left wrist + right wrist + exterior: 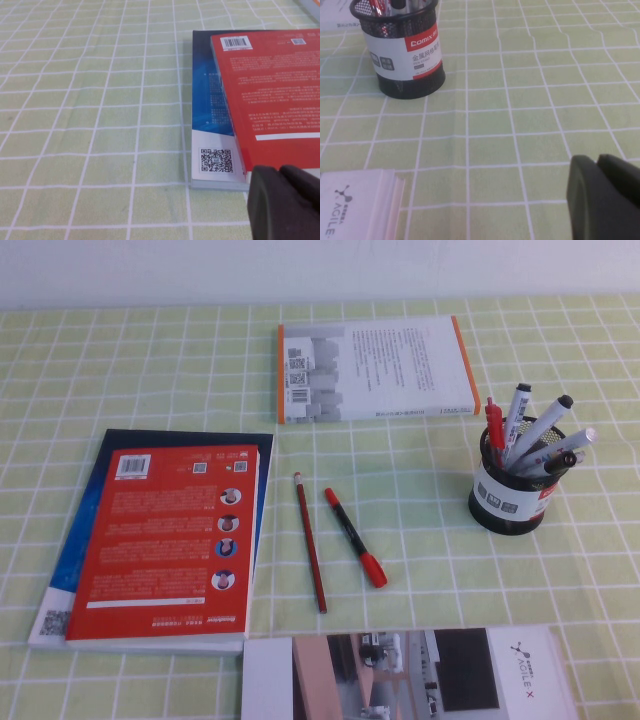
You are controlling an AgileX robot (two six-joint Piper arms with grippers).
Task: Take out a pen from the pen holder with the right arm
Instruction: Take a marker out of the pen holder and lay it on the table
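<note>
A black mesh pen holder with a red and white label stands at the right of the table, holding several pens and markers. The right wrist view shows the pen holder some way ahead of my right gripper, which is shut, holds nothing and hangs over bare cloth. A red pen and a dark red pencil lie on the cloth in the middle. My left gripper is shut and empty, by the near corner of the stacked red book.
A red book on a blue one lies at the left. An orange-edged white book lies at the back. A printed booklet sits at the front edge. Green checked cloth covers the table.
</note>
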